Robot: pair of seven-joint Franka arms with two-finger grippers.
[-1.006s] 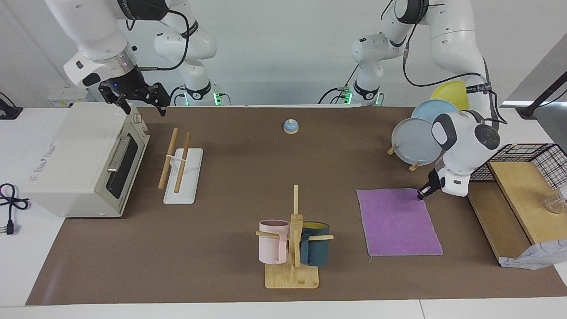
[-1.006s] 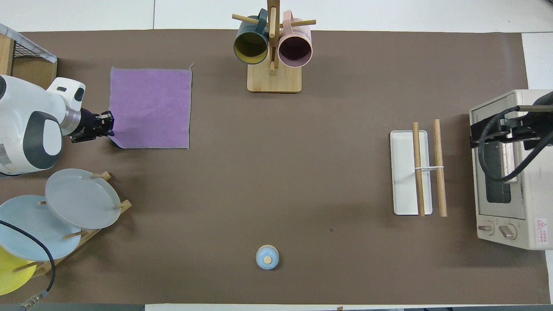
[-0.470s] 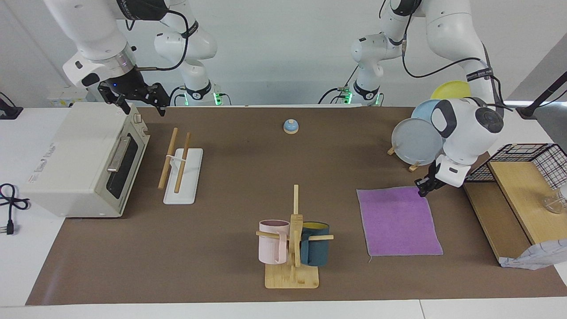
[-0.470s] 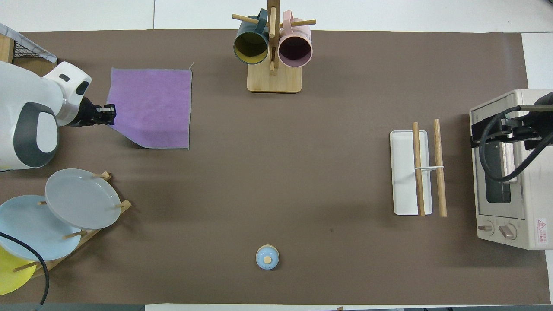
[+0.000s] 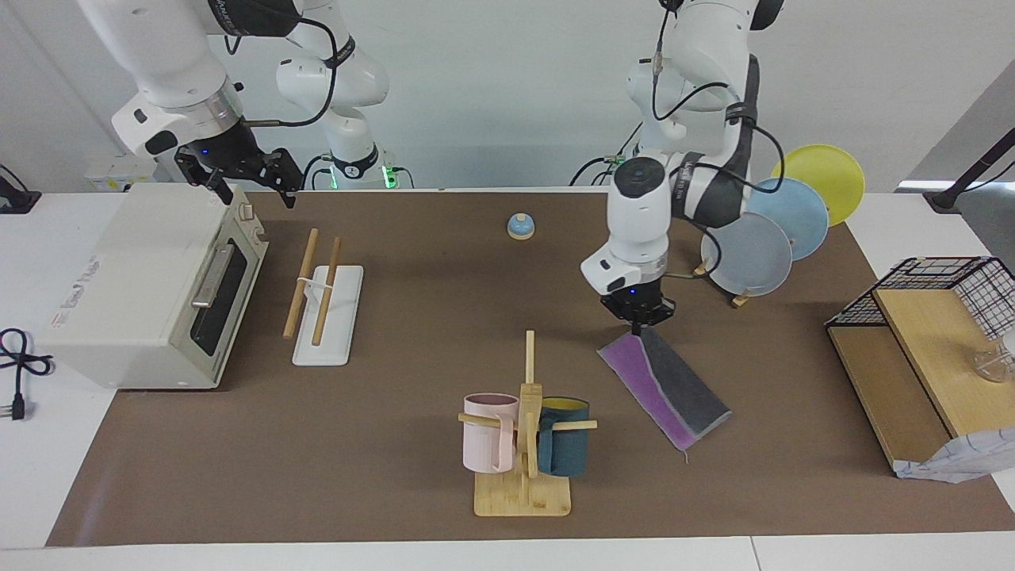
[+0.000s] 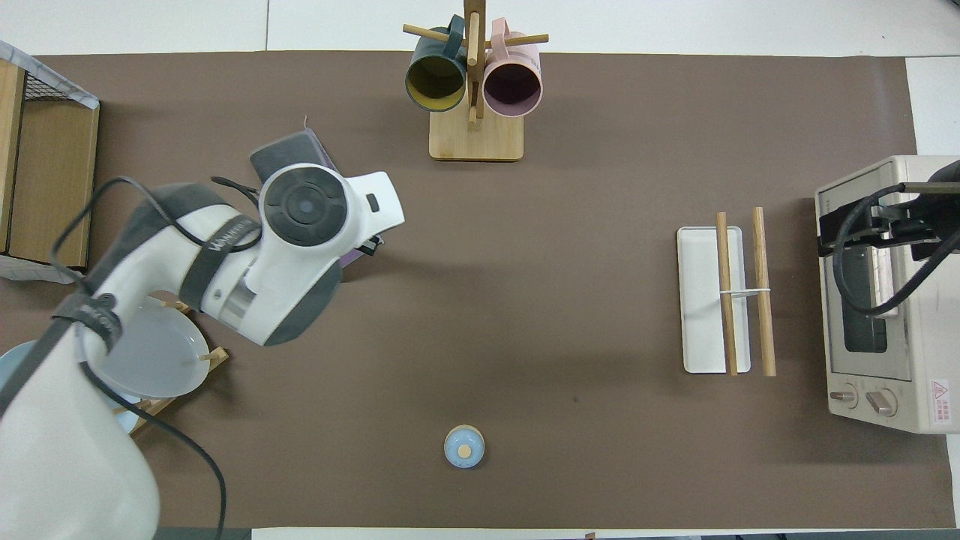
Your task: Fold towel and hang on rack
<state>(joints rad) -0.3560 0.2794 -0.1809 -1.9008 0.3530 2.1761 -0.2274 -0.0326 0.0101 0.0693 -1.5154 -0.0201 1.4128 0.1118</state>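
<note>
Towel, pinched by one corner in closed left gripper, trailing near mug tree: lay corner squarely over, then carry to rack; right gripper waiting spread above oven.

A robot lab, dressed up as a kitchen: two white arms bolted at the edge of a white table under a brown paper sheet, with cables trailing and green lights at the bases, against bare white walls. Staged with household props: toaster oven, mug tree, plate stand, towel rack, wire basket on a wooden shelf, small blue bell. No sink, stove or cupboards anywhere, only props spaced out on the sheet.
</note>
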